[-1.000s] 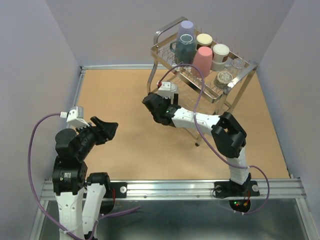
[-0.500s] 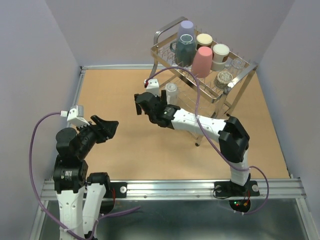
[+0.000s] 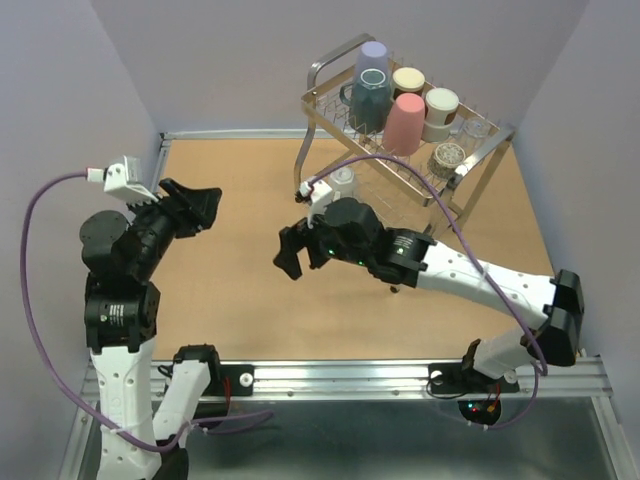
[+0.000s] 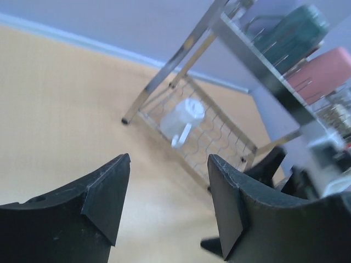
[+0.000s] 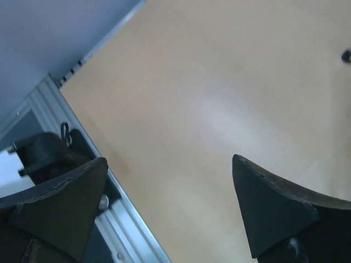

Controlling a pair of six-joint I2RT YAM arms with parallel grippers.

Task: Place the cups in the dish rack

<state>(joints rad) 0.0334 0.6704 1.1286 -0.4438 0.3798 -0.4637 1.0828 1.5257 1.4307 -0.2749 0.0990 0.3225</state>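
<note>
Right gripper backed away from dish rack, jaws spread and empty, white mug left on lower tier; left gripper spread too, so loading looked done.

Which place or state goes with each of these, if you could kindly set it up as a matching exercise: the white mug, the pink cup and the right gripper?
Things:
1. white mug
2. pink cup
3. right gripper

Places or states:
A. jaws open, above the table
B. upper tier of the dish rack
C. lower tier of the dish rack

Pairs: 1-C; 2-B; 3-A
</note>
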